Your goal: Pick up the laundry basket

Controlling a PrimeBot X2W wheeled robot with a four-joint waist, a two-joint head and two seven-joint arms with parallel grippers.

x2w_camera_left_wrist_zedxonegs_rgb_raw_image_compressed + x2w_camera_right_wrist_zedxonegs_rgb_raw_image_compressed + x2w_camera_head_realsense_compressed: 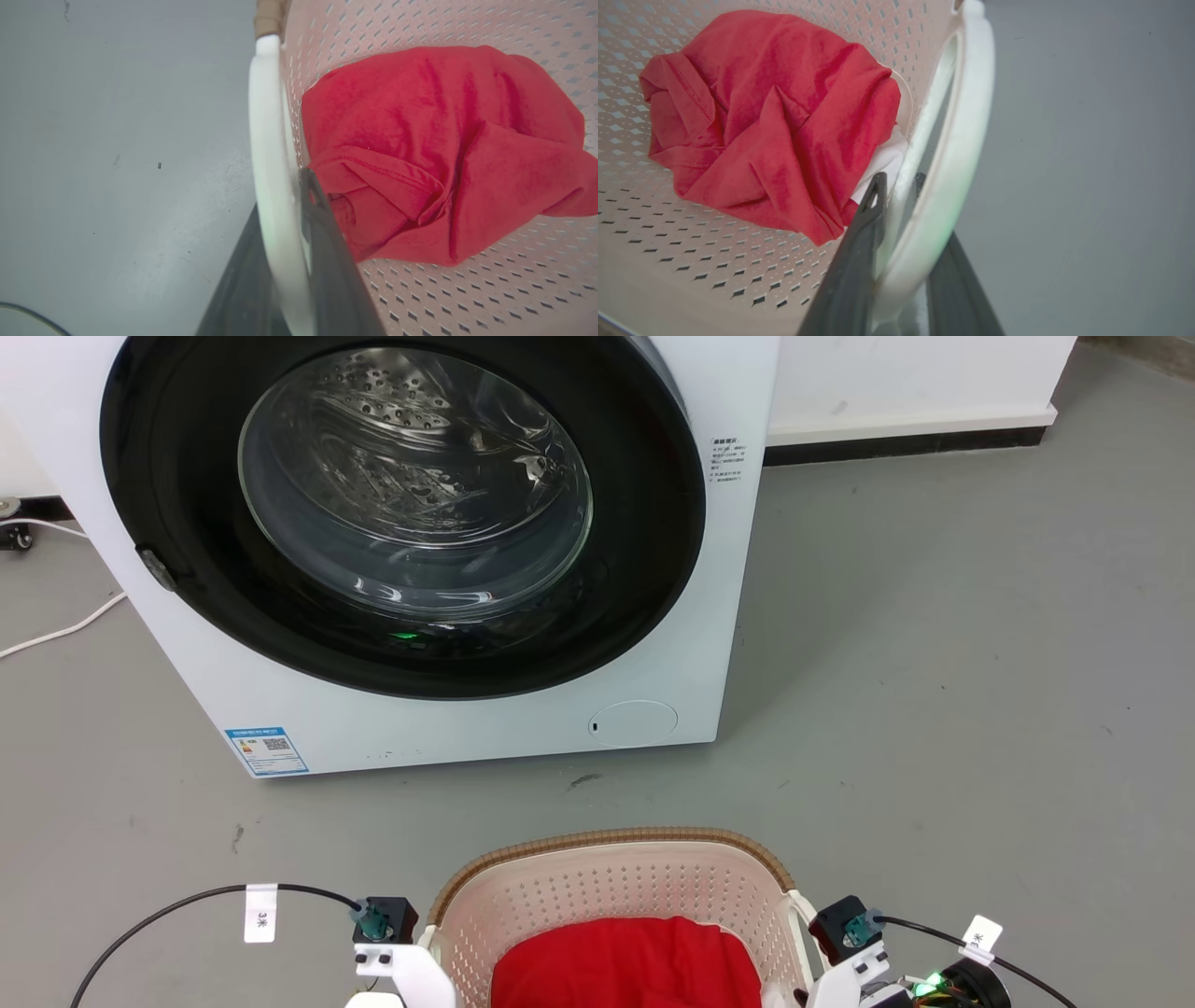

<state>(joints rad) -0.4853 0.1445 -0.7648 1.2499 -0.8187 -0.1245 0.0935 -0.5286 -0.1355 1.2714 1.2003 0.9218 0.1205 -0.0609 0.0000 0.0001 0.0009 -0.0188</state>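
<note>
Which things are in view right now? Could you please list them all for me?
washing machine: one, white with a dark round door, on the floor ahead.
laundry basket: one, cream with a brown rim, just in front of the robot.
handles: two, white loops, left handle and right handle at the basket's sides.
red cloth: one, crumpled inside the basket.
white cloth: one, partly under the red cloth, near the right handle.
white cable: one, on the grey floor at the left.
left hand: one, dark fingers closed on the left handle.
right hand: one, dark fingers closed on the right handle.
</note>
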